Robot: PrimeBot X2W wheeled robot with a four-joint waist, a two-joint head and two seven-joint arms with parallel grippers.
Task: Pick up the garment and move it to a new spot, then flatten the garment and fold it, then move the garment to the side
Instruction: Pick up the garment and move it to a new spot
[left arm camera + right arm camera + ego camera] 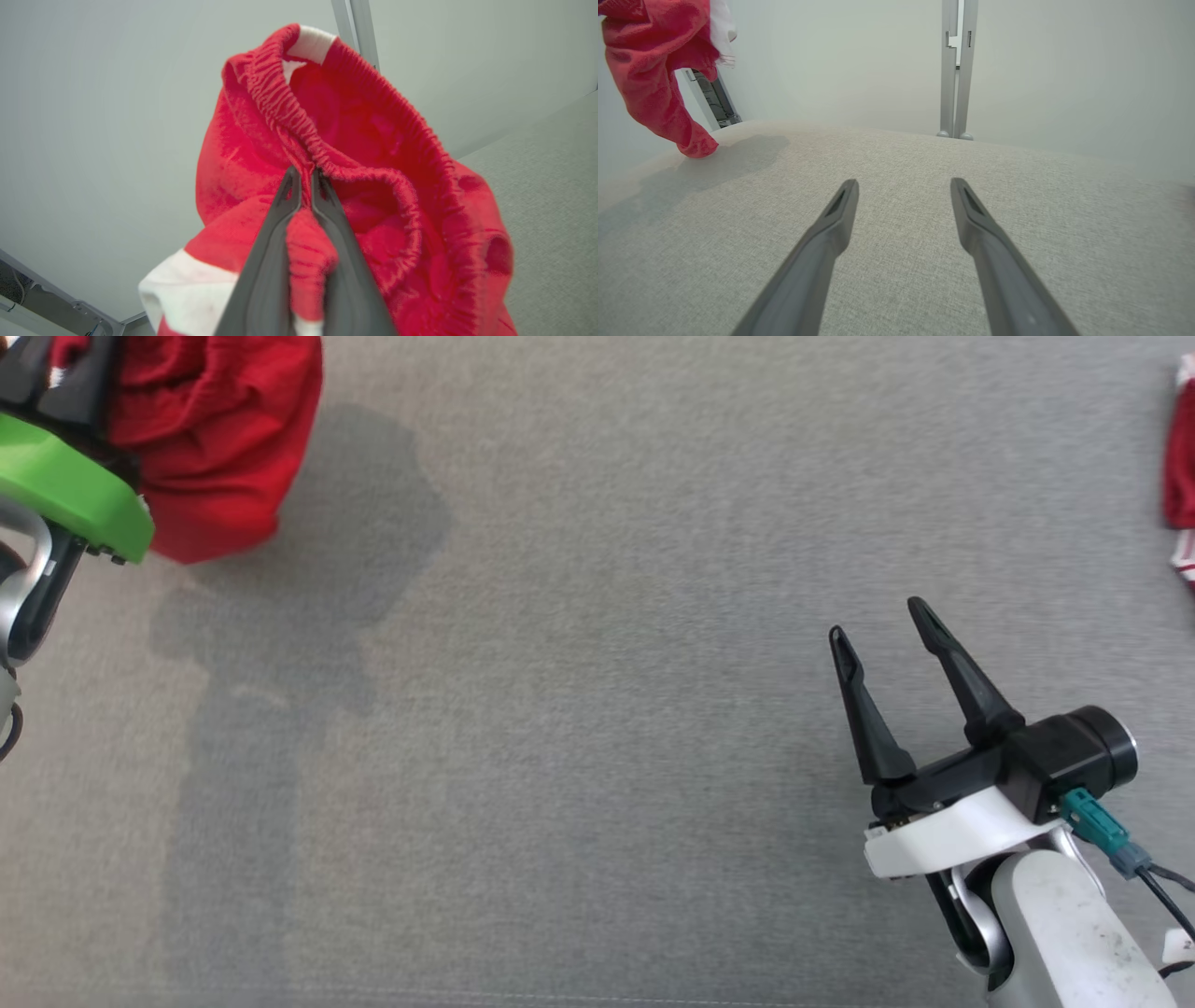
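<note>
Far left of table (579, 709): red garment (219, 439) held aloft, long axis hanging vertical, lowest fold at or just above surface. Left jaws clamped on elastic waistband (299, 126). Right jaws apart, empty, near right, well apart from garment.

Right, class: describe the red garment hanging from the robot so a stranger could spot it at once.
Take the wide grey fabric surface and look to its far left. There the left hand is shut on the gathered waistband of the red garment, which hangs bunched. Unlike the red and white cloth lying at the right edge, it is lifted.
</note>
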